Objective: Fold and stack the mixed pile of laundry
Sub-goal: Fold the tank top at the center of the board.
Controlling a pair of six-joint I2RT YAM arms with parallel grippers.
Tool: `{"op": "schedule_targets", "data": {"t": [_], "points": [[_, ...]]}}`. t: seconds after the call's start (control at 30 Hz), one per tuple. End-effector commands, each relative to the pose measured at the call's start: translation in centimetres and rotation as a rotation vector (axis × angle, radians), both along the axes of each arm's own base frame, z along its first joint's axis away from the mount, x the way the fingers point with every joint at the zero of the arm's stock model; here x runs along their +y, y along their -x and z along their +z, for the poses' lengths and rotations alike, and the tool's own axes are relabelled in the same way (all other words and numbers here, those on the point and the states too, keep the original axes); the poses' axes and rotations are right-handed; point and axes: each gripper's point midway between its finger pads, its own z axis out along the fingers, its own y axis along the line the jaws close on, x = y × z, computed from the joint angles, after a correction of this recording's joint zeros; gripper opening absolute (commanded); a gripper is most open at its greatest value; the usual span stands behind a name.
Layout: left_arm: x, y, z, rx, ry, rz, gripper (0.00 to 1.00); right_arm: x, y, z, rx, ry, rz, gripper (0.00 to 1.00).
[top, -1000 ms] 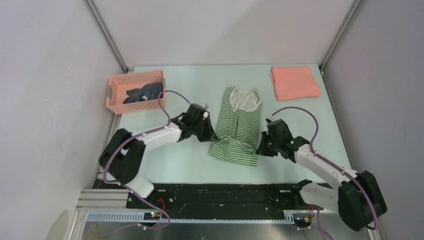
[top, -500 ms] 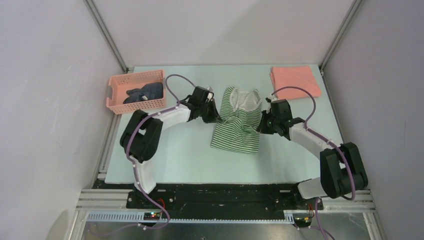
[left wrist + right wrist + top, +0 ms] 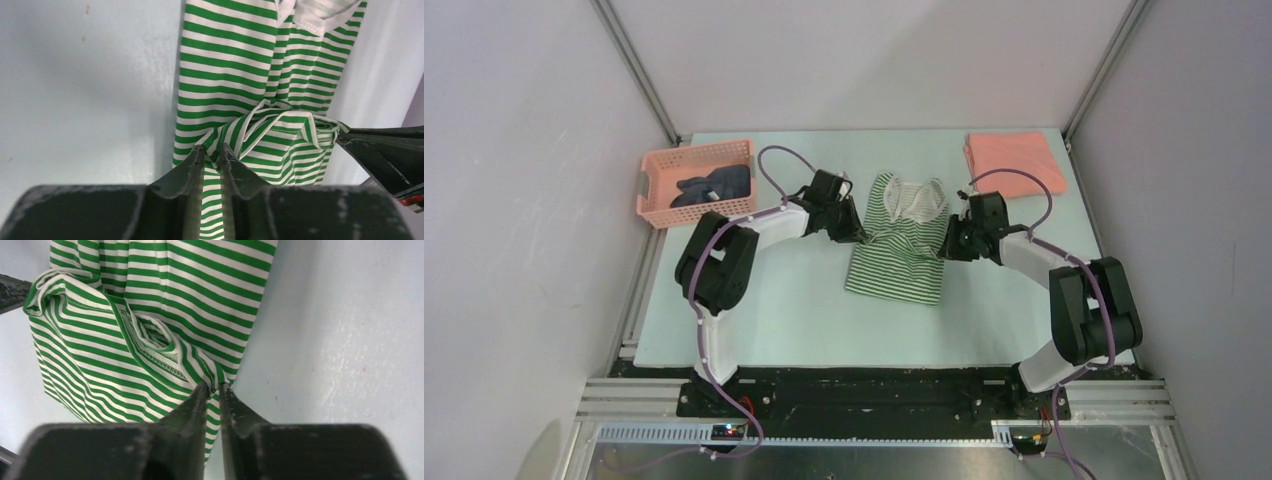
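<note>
- Tabletop point(image 3: 764, 320): pale, smooth and matte; everything else rested on it.
- Green-and-white striped shirt point(image 3: 894, 280): it lay at the middle of the table with its collar toward the far edge. Its near hem was doubled up over the body, leaving a rumpled ridge of cloth between the two grippers. The fabric was a thin, limp knit. It would likely be light and would sag or slide out of its fold. The stitched hem corners and side seams looked the surest places to take hold.
- Pink plastic basket point(image 3: 656, 192): a rigid box with lattice walls, standing at the far-left corner.
- Salmon-pink shirt point(image 3: 1014, 165): soft cloth folded into a flat rectangle at the far-right corner, well apart from the striped one.
- Dark navy-grey garment point(image 3: 714, 185): crumpled and unfolded inside the basket.
- Left gripper point(image 3: 212, 155): its jaws stood narrow at the shirt's left edge, with a pinch of striped hem between them.
- Right gripper point(image 3: 213, 390): its jaws were likewise narrow, nipping a fold of the hem at the right edge.
</note>
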Motion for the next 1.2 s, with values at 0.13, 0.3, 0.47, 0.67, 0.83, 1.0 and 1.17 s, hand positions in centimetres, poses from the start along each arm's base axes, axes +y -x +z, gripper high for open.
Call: {"op": "schedule_targets", "data": {"t": [0.13,0.3,0.47,0.67,0.83,1.0,1.17], "points": [[3.3,-2.7,5.2,-0.199,-0.118,0.084,0.38,-0.2,-2.1,4.5,-0.063,-0.077,-0.013,0.35],[1.7,-0.5,6.0,-0.2,-0.082,0.012,0.36,0.7,0.0,4.9,-0.005,-0.093,0.009,0.28],[0.7,0.8,3.8,-0.151,-0.091,-0.04,0.27,2.2,0.1,4.8,0.003,-0.124,0.028,0.24],[-0.3,0.3,1.4,-0.106,-0.094,-0.082,0.24,1.8,-1.4,2.5,0.047,-0.121,-0.005,0.23],[-1.0,-2.1,-0.1,-0.099,-0.093,-0.085,0.24,1.1,-3.6,0.2,0.083,-0.103,-0.029,0.24],[-1.5,-5.1,0.5,-0.108,-0.04,-0.07,0.26,0.4,-6.2,0.0,0.071,-0.076,-0.042,0.24],[-0.6,-5.0,3.6,-0.146,-0.022,-0.064,0.35,0.4,-5.4,2.1,0.074,-0.074,-0.031,0.3]]}}
